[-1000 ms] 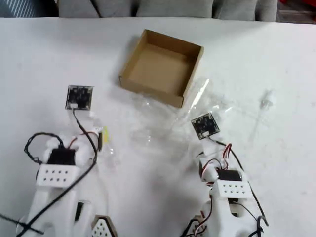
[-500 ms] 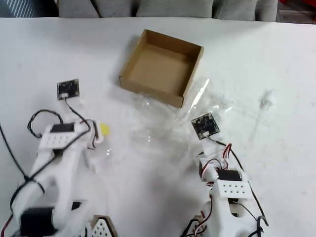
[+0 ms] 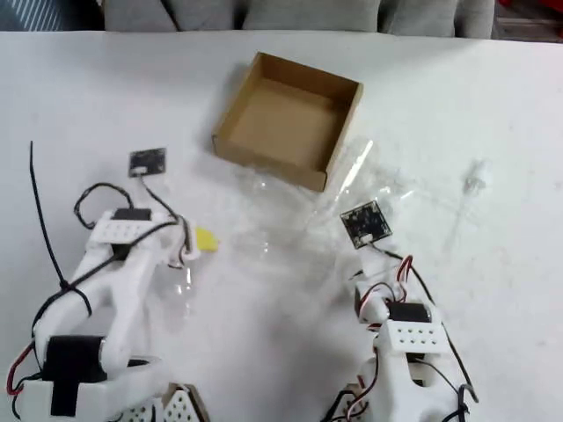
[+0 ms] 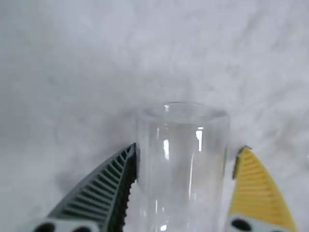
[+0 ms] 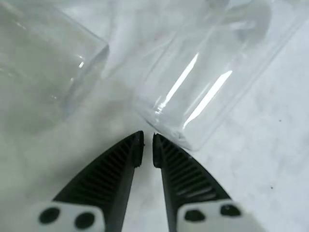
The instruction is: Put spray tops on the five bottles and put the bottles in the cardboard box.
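Looking at the clear bottle (image 4: 181, 164) first, I find it caught between the two fingers of the left claw (image 4: 188, 149). The grey ribbed finger (image 4: 104, 193) presses against one side and the yellow finger (image 4: 253, 186) sits against the other, so the claw is open just as wide as the bottle and clamped on it. The bottle is a plain see-through cylinder with bright glints running down its wall. Its round far end points away from my wrist camera toward the white surface (image 3: 79, 97). I cannot tell whether that end is the base or the neck, or whether it touches the surface. In the high view the yellow finger shows at the left arm's front end, well short of the cardboard box (image 3: 268, 164).

The right claw (image 5: 147, 146) has its two black fingers drawn almost together, with only a thin slit between the tips, and it grips nothing. Its tips sit just beside the end of a second bottle (image 5: 207, 82), which lies on its side on the surface, clear and streaked with reflections. A third bottle (image 5: 46, 63) lies close alongside, angled away from it.

The cardboard box is brown and open at the top. It sits toward the far side of the surface, beyond both arms. Faint clear glints lie just in front of its near wall, too hard for me to count from the high view.
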